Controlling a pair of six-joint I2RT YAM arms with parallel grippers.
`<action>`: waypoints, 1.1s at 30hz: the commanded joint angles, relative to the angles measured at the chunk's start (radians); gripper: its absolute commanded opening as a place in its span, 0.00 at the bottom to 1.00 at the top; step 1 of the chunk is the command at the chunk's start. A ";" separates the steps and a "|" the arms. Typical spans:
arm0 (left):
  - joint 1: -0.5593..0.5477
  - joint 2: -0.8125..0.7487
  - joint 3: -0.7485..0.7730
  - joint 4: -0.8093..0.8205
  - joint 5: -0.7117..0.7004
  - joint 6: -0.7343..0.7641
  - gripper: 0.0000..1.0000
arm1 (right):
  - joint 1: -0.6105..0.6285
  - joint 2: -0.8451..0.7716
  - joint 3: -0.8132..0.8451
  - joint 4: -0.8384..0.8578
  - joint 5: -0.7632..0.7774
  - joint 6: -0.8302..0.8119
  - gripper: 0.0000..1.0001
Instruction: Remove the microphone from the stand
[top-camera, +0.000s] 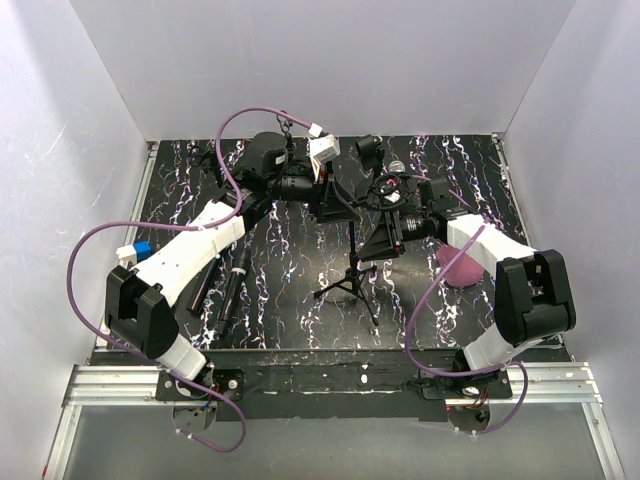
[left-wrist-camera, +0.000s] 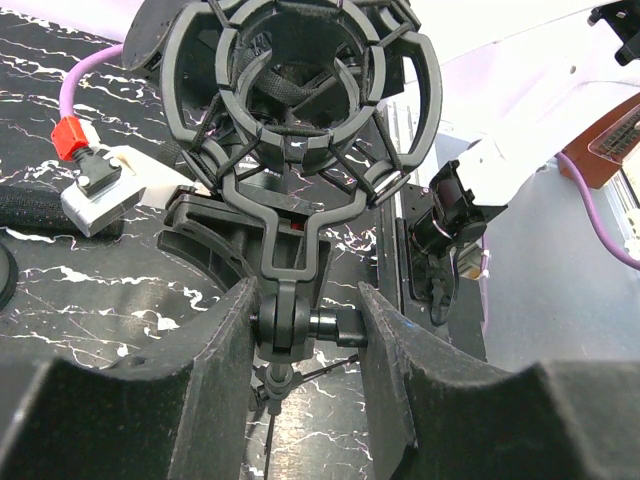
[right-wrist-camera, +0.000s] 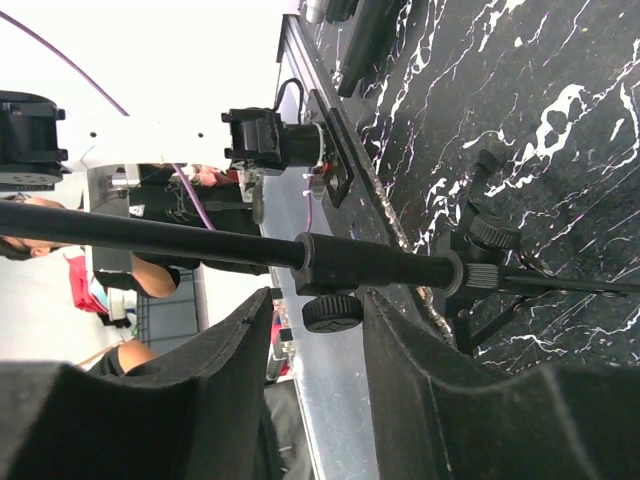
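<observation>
Swivel joint (left-wrist-camera: 285, 320) under shock mount (left-wrist-camera: 290, 150) is clenched in left gripper (left-wrist-camera: 305, 325) jaws, so the head is steadied. Height knob (right-wrist-camera: 332, 312) by pole (right-wrist-camera: 150, 238) is straddled by right gripper (right-wrist-camera: 318, 300), jaws released. Mount looks empty; microphone (top-camera: 237, 282) is judged to be laid on counter (top-camera: 290, 300).

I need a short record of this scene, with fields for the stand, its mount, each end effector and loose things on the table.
stand: on its tripod legs on the table
shock mount: atop the stand, ring looks empty
left end effector: closed on the swivel joint under the mount
right end effector: open, fingers flanking the clamp knob
loose things: black cylinders lying left of stand; microphone behind stand to the right; pink object on right
</observation>
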 joint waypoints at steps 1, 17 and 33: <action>-0.004 -0.038 -0.013 -0.035 -0.026 0.010 0.00 | 0.006 -0.034 -0.015 0.036 -0.086 0.018 0.46; -0.004 -0.013 0.030 -0.085 -0.199 0.018 0.00 | 0.009 -0.103 0.012 0.066 0.090 -0.133 0.01; 0.185 0.037 0.073 -0.030 -0.207 -0.113 0.00 | 0.247 -0.517 -0.458 0.725 0.602 -1.450 0.01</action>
